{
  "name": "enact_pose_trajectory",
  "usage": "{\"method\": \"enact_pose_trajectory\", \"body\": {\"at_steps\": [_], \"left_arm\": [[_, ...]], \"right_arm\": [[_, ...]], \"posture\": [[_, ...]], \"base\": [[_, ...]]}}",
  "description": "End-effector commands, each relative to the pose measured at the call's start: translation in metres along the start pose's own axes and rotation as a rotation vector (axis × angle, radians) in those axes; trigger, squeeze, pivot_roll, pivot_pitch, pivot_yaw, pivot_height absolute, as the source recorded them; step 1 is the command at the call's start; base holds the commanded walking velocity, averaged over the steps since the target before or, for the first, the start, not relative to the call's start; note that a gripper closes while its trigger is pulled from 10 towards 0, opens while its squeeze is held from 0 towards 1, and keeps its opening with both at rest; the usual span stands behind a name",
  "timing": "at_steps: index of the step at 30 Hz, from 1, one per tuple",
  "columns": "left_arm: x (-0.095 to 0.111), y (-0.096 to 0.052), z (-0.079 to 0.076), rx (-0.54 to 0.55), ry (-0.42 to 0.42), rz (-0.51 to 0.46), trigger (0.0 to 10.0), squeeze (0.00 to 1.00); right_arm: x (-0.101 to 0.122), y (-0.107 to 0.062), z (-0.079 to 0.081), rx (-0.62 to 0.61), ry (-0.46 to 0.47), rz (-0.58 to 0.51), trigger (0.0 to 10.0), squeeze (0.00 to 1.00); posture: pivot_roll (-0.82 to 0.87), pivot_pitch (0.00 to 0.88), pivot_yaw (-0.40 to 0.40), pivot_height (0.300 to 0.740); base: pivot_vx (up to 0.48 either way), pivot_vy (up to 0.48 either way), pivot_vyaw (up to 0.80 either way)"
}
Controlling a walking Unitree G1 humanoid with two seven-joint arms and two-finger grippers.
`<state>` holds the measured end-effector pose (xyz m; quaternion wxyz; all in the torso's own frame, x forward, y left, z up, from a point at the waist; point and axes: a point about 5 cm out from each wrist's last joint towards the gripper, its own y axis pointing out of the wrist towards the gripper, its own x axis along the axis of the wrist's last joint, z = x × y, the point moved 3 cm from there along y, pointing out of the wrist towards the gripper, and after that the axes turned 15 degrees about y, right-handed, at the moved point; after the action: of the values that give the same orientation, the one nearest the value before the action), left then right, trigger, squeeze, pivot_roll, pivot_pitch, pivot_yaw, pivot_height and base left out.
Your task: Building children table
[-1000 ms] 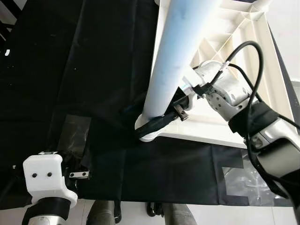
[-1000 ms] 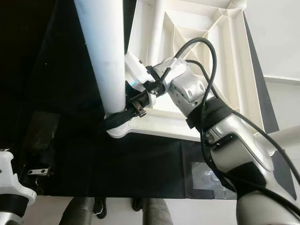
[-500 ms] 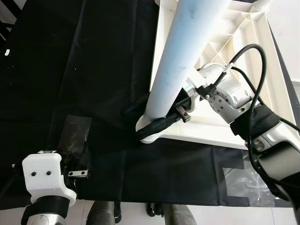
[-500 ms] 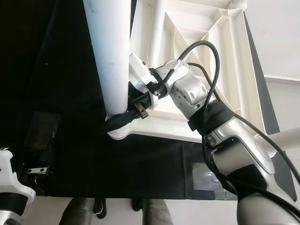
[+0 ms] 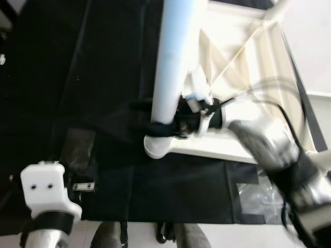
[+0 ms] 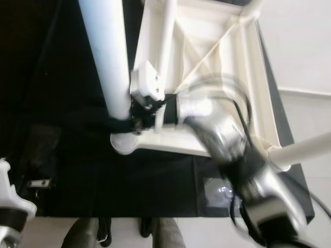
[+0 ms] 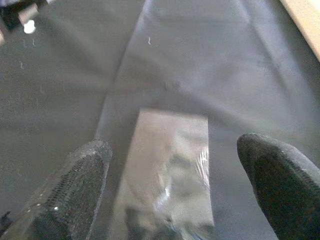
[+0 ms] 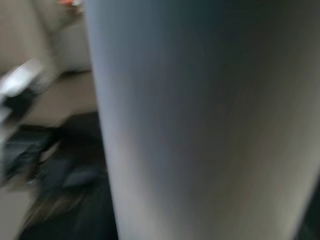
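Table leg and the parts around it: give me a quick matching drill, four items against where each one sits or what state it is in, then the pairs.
Items
1. Round white plastic table leg
2. Upturned white ribbed plastic tabletop
3. Left tool
4. Right tool

States
A. open, hovering over a clear plastic bag on the black cloth
B. lying on the black cloth, ribs facing up
C. standing up from the tabletop's near corner socket
D. wrapped around the leg just above the socket

Pairs: 1-C, 2-B, 3-A, 4-D
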<state>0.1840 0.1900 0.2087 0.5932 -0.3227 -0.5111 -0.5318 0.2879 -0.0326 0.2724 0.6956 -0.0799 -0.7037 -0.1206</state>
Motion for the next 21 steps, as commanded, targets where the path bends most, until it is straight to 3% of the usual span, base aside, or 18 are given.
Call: {"method": "enact_pose_trajectory", "body": {"at_steps": [1,3,6,10,14,16,19,21], "left_arm": [[-0.01,0.003,0.007,0.007,0.034,0.034,10.0,0.0],[-0.009,0.012,0.013,0.009,0.064,0.001,10.0,0.0],[-0.005,0.022,0.02,0.015,0.085,-0.032,10.0,0.0],[0.016,0.041,0.031,0.007,0.088,-0.136,10.0,0.0],[0.024,0.047,0.031,-0.019,0.073,-0.17,10.0,0.0],[0.042,0.059,0.028,-0.103,0.036,-0.248,10.0,0.0],[0.054,0.066,0.028,-0.145,-0.001,-0.295,10.0,0.0],[0.081,0.08,0.025,-0.261,-0.067,-0.385,10.0,0.0]], "right_arm": [[-0.075,-0.014,-0.017,-0.273,0.17,0.262,10.0,0.0],[-0.072,-0.01,-0.022,-0.388,0.154,0.192,10.0,0.0],[-0.074,-0.002,-0.017,-0.388,0.148,0.173,10.0,0.0],[-0.074,0.011,-0.01,-0.386,0.149,0.152,10.0,0.0],[-0.072,0.012,-0.007,-0.425,0.149,0.152,10.0,0.0],[-0.07,0.015,-0.008,-0.444,0.137,0.145,10.0,0.0],[-0.068,0.016,-0.01,-0.451,0.127,0.137,10.0,0.0],[-0.066,0.019,-0.016,-0.472,0.11,0.118,10.0,0.0]], "posture": [[0.04,0.373,-0.109,0.74],[0.04,0.362,-0.1,0.74],[0.04,0.348,-0.092,0.74],[0.06,0.323,-0.087,0.74],[0.06,0.321,-0.087,0.74],[0.07,0.304,-0.082,0.74],[0.07,0.294,-0.077,0.74],[0.08,0.274,-0.066,0.74]], "base": [[0.0,0.0,0.0],[0.0,0.0,0.0],[0.0,0.0,0.0],[0.0,0.0,0.0],[0.0,0.0,0.0],[0.0,0.0,0.0],[0.0,0.0,0.0],[0.0,0.0,0.0]]}}
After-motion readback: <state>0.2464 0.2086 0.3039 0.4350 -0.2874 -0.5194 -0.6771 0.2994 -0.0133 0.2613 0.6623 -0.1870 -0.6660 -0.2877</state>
